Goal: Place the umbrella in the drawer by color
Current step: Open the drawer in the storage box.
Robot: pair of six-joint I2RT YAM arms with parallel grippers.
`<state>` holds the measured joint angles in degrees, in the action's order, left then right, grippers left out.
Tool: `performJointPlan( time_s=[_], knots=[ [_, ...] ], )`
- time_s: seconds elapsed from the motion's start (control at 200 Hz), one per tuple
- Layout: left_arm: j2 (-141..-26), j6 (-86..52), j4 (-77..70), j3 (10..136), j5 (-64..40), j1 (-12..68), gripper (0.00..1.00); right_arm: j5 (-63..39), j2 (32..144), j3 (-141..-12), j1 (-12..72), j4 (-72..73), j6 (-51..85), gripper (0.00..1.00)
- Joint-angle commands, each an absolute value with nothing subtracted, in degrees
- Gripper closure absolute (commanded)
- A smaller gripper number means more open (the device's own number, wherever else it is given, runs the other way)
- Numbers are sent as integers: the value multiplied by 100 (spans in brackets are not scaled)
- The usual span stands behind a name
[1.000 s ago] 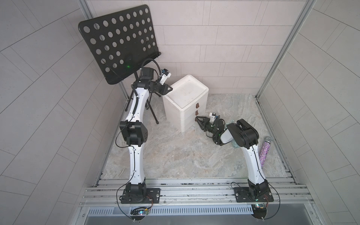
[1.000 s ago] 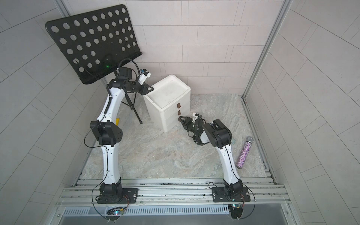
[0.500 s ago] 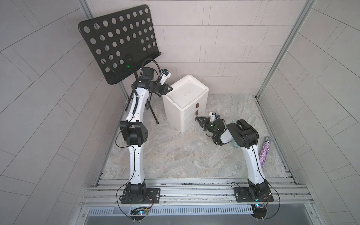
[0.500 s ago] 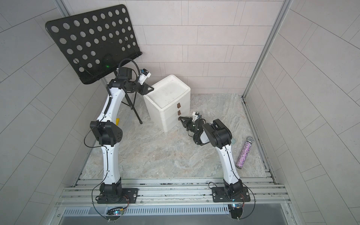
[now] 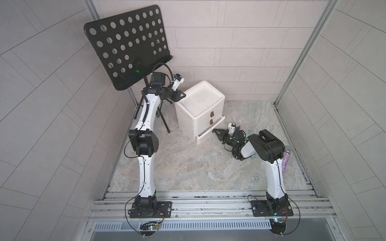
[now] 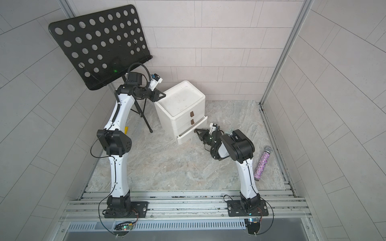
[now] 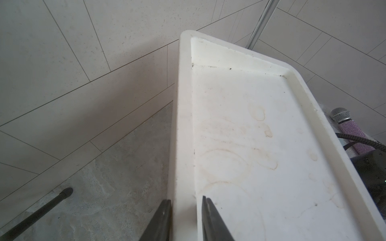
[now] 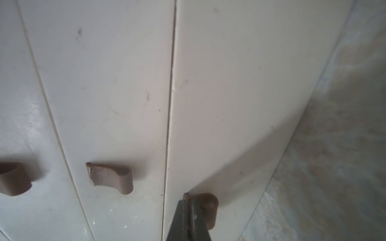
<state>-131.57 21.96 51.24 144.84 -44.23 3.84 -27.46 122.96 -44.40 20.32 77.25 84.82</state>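
Observation:
A white cabinet with three drawers stands at the back of the floor. Its bottom drawer is pulled out a little. My right gripper is shut on that drawer's brown handle, low at the drawer front in both top views. My left gripper is shut on the cabinet's top rim, one finger outside and one inside, at the cabinet's left corner. The umbrella is hidden. Only a pale green patch peeks from under the right arm, and I cannot tell what it is.
A black perforated music stand rises at the back left, with its legs beside the cabinet. A glittery purple microphone lies on the floor by the right wall. The two upper drawers are closed, each with a brown handle.
My right gripper's jaws have closed onto the bottom drawer's handle. The right arm has pulled the drawer out a little, and the left gripper keeps its hold on the rim.

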Motion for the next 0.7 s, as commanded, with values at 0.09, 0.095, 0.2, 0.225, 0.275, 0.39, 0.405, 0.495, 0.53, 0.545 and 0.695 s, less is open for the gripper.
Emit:
performJointPlan(
  time_s=[0.09,0.095,0.2,0.225,0.275,0.39,0.405,0.495,0.53,0.545,0.695],
  knots=[
    [-13452,2390,5732,14308,-4591,512,70,-3012,11618,-3612,2048,7555,8057,100],
    [-13450,2390,5731,14308,-4589,506,70,-3013,11606,-3608,2048,7552,8050,100],
    [-13448,2382,5724,14309,-4586,500,70,-3091,11296,-3114,2048,7333,7840,100],
    [-13450,2374,5710,14309,-4585,501,70,-3102,11229,-3023,2041,7278,7796,100],
    [-13448,2351,5698,14309,-4575,500,70,-3112,11086,-2868,2036,7216,7708,100],
    [-13458,2337,5688,14317,-4577,501,70,-3125,10698,-2572,2034,6868,7475,100],
    [-13461,2338,5687,14317,-4566,501,70,-3135,10651,-2546,2038,6806,7453,100],
    [-13456,2338,5683,14317,-4552,501,70,-3146,10384,-2391,2067,6558,7317,100],
    [-13458,2330,5678,14317,-4558,496,70,-3155,10288,-2334,2070,6474,7270,100],
    [-13461,2329,5678,14317,-4555,496,70,-3151,10246,-2300,2067,6446,7254,100],
    [-13449,2303,5665,14315,-4566,501,70,-3104,9815,-2148,2072,5928,7001,100]
  ],
)
